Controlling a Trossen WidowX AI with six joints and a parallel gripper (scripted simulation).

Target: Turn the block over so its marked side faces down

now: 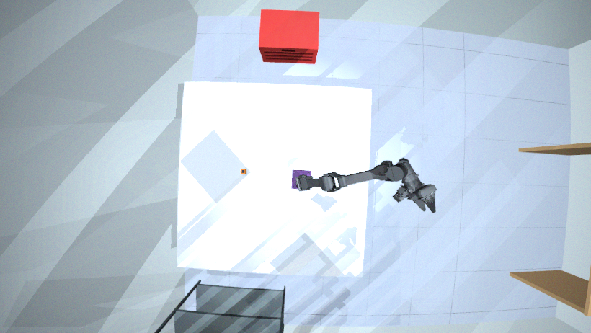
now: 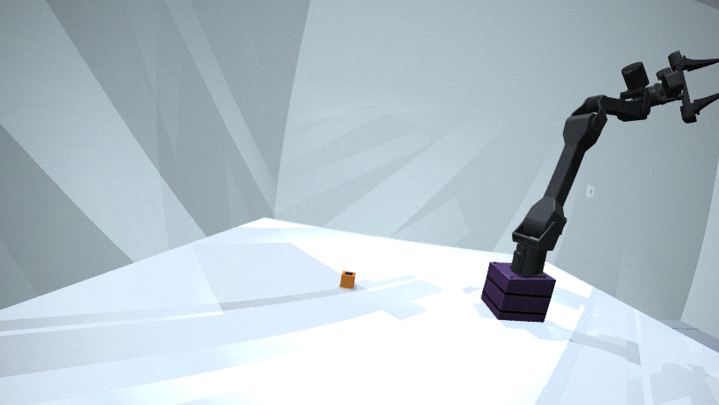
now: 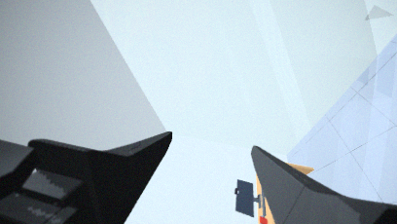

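Note:
A small orange block [image 1: 243, 171] [image 2: 347, 280] rests on the white table [image 1: 268, 124] [image 2: 402, 362], left of the arm's base in the top and exterior views. Its dark square mark faces up. The block is not in the wrist view. My gripper [image 1: 429, 211] [image 2: 716, 78] [image 3: 210, 142] is open and empty, with its fingers wide apart. It is raised high and reaches past the right edge of the table, far from the block and pointing away from it. The block's underside is hidden.
The arm stands on a purple base [image 1: 300, 172] [image 2: 520, 301] on the table. A red cabinet [image 1: 289, 31] stands beyond the table's top edge in the top view. A dark glass-shelved rack [image 1: 239, 294] is beyond the lower edge. Wooden boards [image 1: 553, 285] are at the far right.

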